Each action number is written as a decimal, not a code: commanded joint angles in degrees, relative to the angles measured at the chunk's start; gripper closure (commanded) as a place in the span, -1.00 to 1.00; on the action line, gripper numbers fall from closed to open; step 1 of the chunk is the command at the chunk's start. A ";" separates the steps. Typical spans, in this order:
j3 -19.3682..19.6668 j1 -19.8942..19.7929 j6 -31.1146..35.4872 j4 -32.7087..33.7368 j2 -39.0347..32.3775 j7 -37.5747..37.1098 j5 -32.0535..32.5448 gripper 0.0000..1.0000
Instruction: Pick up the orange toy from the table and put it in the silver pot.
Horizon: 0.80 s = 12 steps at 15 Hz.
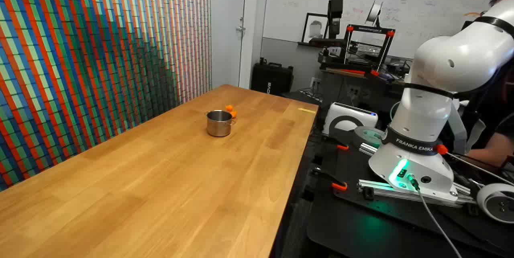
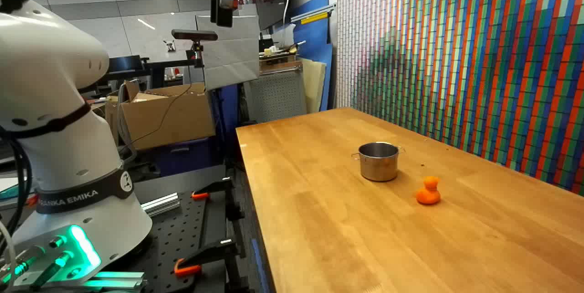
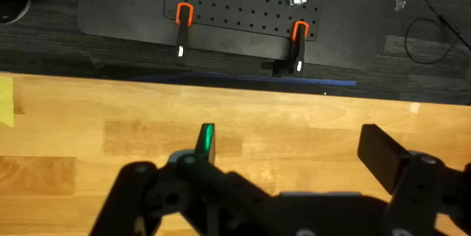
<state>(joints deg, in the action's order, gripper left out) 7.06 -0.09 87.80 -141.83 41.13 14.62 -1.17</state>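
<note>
The orange toy point(image 2: 428, 196) is a small duck-like figure standing upright on the light wooden table point(image 2: 319, 238). The silver pot point(image 2: 379, 168) stands upright near it, with thin side handles; the two are apart. In an exterior view the toy point(image 1: 233, 114) is partly hidden behind the pot point(image 1: 219, 126). My gripper point(image 3: 290, 140) is open in the wrist view, with only bare table point(image 3: 92, 173) between its fingers. It hangs high above the table in both exterior views point(image 1: 335, 19) point(image 2: 222, 7). Toy and pot are out of the wrist view.
The robot base point(image 1: 413, 169) stands on a black workbench beside the table, with orange-tipped clamps point(image 1: 339, 186) at its edge. A tiled colourful wall point(image 2: 465, 55) runs along the table's far side. Yellow tape point(image 1: 306, 110) lies near a table corner. A camera point(image 2: 195, 34) stands on a mount.
</note>
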 commanded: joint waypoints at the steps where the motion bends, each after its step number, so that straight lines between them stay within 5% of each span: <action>1: -0.04 -0.03 0.03 0.19 -0.03 0.00 -0.02 -1.00; 5: -0.04 -0.03 0.03 0.53 0.11 0.00 -0.02 -1.00; 12: -5.80 2.60 24.55 2.19 -20.16 1.01 6.64 -1.00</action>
<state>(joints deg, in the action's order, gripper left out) 2.11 1.90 104.54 -143.68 32.23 14.97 2.13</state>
